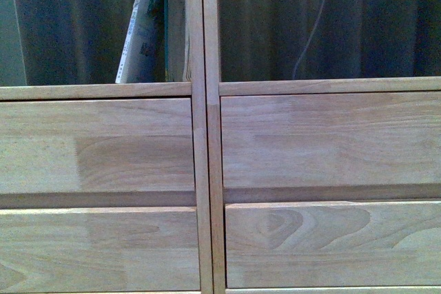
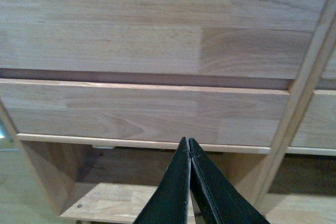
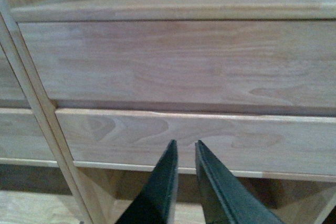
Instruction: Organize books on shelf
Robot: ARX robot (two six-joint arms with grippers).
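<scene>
Books (image 1: 146, 29) lean tilted in the shelf's (image 1: 207, 170) upper left compartment, against the centre upright, above plain drawer fronts (image 1: 96, 146). Left claw (image 2: 189, 142) has its fingertips pressed together, holding nothing; right claw (image 3: 186, 148) shows a narrow gap, also empty.

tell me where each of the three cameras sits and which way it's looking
Front view: on the body, facing the shelf head-on; books lean in its upper left compartment; no arm shows.
Left wrist view: on the left arm, facing the drawer fronts; the left end effector is shut.
Right wrist view: likewise; the right end effector is slightly open.
All share the drawer fronts.
</scene>
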